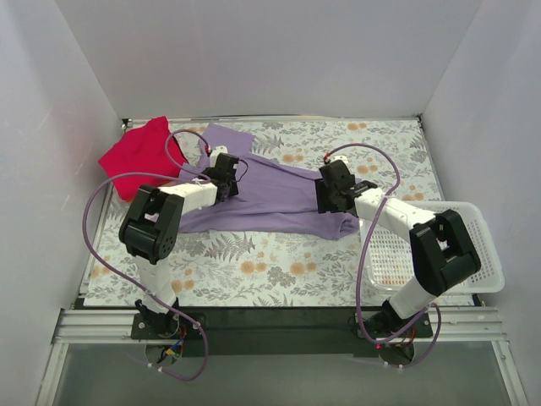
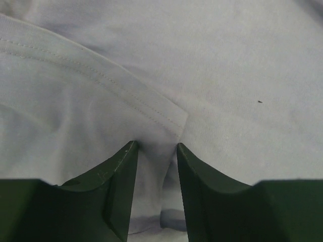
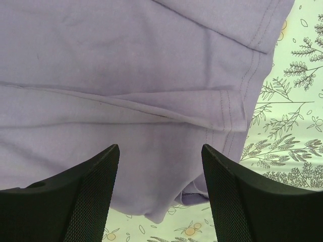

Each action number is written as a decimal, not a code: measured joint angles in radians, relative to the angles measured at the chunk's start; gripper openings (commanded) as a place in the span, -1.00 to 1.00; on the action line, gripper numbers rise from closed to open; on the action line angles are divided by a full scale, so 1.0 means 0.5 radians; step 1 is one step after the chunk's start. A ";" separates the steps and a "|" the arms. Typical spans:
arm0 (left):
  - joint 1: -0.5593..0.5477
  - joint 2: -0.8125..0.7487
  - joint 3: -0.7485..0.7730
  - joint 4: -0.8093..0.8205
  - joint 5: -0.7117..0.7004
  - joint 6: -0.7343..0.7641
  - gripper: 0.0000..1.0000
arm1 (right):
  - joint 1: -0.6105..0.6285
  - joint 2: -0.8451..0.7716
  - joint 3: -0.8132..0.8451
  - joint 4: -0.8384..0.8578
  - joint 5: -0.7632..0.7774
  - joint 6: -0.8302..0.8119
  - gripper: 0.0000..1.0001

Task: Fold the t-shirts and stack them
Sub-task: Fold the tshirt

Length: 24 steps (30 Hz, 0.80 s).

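Two t-shirts lie on the flower-printed surface (image 1: 279, 271). The lavender shirt (image 1: 270, 199) is spread crumpled across the middle, one sleeve reaching toward the back. The red shirt (image 1: 139, 152) sits bunched in the far left corner, just beside that sleeve. Both arms reach over the lavender shirt and hide parts of it from above.

At the shirt's left part, the left hand (image 2: 155, 146) has its fingers set close either side of a raised fold by a stitched hem. They are not yet clenched on the cloth. Over the shirt's right end, near the hem, the right hand (image 3: 160, 147) stands released, fingers wide apart and nothing pinched between them.

A white mesh basket (image 1: 486, 254) rests at the right edge, partly behind the right arm. A purple cable (image 1: 173, 144) loops over the gap between the two shirts.
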 measured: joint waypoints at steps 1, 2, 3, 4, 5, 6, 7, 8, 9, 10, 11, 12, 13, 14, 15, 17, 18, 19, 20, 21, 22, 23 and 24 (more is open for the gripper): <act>0.000 0.000 0.000 -0.002 -0.004 -0.001 -0.37 | 0.000 -0.004 -0.005 0.003 -0.002 0.000 0.20; 0.000 0.000 0.000 -0.002 -0.008 0.000 -0.37 | 0.000 -0.008 -0.012 0.006 -0.005 0.000 0.20; 0.000 0.000 0.001 -0.002 -0.011 0.001 -0.38 | 0.000 -0.011 -0.021 0.007 -0.005 0.000 0.20; 0.000 0.000 0.005 -0.005 -0.014 0.001 -0.38 | 0.000 -0.013 -0.027 0.005 -0.005 0.000 0.20; 0.000 0.000 0.012 -0.013 -0.015 0.004 -0.42 | 0.000 -0.014 -0.035 0.008 -0.006 0.000 0.20; 0.000 0.001 0.021 -0.016 -0.016 0.007 -0.45 | 0.000 -0.018 -0.042 0.008 -0.006 0.000 0.20; 0.000 0.001 0.031 -0.016 -0.016 0.008 -0.47 | 0.000 -0.024 -0.051 0.009 -0.006 0.000 0.20; 0.000 0.001 0.041 -0.016 -0.017 0.013 -0.56 | 0.000 -0.032 -0.061 0.008 -0.006 0.000 0.21; 0.000 0.001 0.050 -0.015 -0.019 0.009 -0.81 | 0.000 -0.040 -0.066 0.007 -0.005 0.000 0.21; 0.000 0.001 0.053 -0.011 -0.024 0.008 -0.91 | 0.000 -0.050 -0.072 0.009 -0.005 0.000 0.21; 0.000 0.001 0.053 -0.009 -0.032 0.005 -0.97 | 0.000 -0.060 -0.076 0.008 -0.005 0.000 0.21; 0.000 0.001 0.053 -0.014 -0.037 0.008 -1.00 | 0.000 -0.069 -0.079 0.008 -0.005 0.000 0.21; 0.000 0.001 0.053 -0.017 -0.039 0.012 -1.00 | 0.000 -0.076 -0.079 0.008 -0.005 0.000 0.21; 0.000 0.001 0.053 -0.016 -0.040 0.016 -1.00 | -0.001 -0.079 -0.080 0.010 -0.005 0.000 0.21; 0.000 0.001 0.053 -0.015 -0.042 0.015 -1.00 | -0.002 -0.082 -0.080 0.010 -0.005 0.000 0.21; 0.000 0.001 0.053 -0.016 -0.043 0.017 -1.00 | -0.004 -0.082 -0.080 0.010 -0.006 0.000 0.21; 0.000 0.001 0.053 -0.016 -0.044 0.018 -1.00 | -0.005 -0.082 -0.080 0.010 -0.006 0.000 0.21; 0.000 0.001 0.053 -0.016 -0.046 0.021 -1.00 | -0.006 -0.082 -0.080 0.010 -0.006 0.000 0.21; 0.000 0.001 0.053 -0.015 -0.050 0.021 -1.00 | -0.008 -0.082 -0.081 0.010 -0.005 0.000 0.21; 0.000 0.001 0.053 -0.016 -0.054 0.021 -1.00 | -0.008 -0.084 -0.084 0.012 -0.006 0.000 0.21; 0.000 0.001 0.053 -0.016 -0.058 0.022 -1.00 | -0.009 -0.087 -0.088 0.014 -0.006 0.000 0.21; 0.000 0.001 0.056 -0.017 -0.064 0.023 -1.00 | -0.009 -0.091 -0.090 0.014 -0.007 0.000 0.21; 0.000 0.000 0.062 -0.020 -0.069 0.023 -1.00 | -0.009 -0.095 -0.090 0.014 -0.006 0.000 0.21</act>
